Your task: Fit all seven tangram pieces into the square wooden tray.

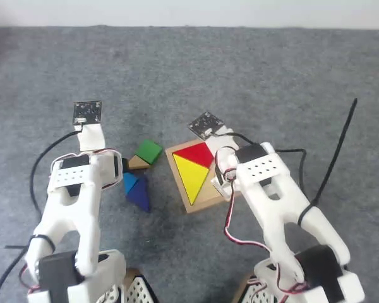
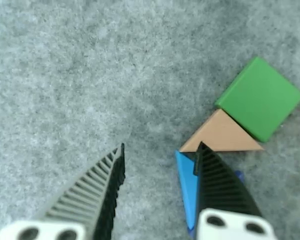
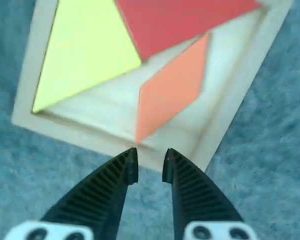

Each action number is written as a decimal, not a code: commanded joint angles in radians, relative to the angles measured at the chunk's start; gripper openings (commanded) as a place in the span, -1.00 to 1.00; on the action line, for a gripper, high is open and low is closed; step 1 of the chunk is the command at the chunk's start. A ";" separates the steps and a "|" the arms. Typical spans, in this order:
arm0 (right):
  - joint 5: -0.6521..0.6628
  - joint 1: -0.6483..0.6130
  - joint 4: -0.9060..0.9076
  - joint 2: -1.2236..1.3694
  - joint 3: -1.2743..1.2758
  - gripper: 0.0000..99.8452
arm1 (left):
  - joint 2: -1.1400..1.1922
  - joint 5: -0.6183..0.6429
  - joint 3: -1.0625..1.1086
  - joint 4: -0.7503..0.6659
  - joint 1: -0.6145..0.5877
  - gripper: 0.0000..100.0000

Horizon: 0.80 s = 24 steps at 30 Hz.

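Observation:
The square wooden tray point(image 1: 201, 203) lies between the arms. It holds a red triangle point(image 1: 194, 153), a yellow triangle point(image 1: 191, 177) and an orange parallelogram point(image 3: 172, 90). My right gripper point(image 3: 150, 166) hovers over the tray's near rim point(image 3: 90, 134), its fingers a narrow gap apart with nothing between them. On the carpet left of the tray sit a green square point(image 2: 260, 97), a tan triangle point(image 2: 221, 135), a light blue triangle point(image 2: 186, 190) and a dark blue triangle point(image 1: 139, 196). My left gripper point(image 2: 161, 150) is open, with one finger point(image 2: 217, 180) over the light blue triangle.
Grey carpet covers the whole table, with free room at the back and far left. Black cables point(image 1: 331, 170) trail from the right arm. The loose pieces point(image 1: 139, 173) lie close together beside the left arm.

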 commanded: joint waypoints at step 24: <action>-0.213 -0.012 -0.025 0.378 -0.384 -0.30 | 0.000 -0.006 -0.001 -0.018 0.005 -0.56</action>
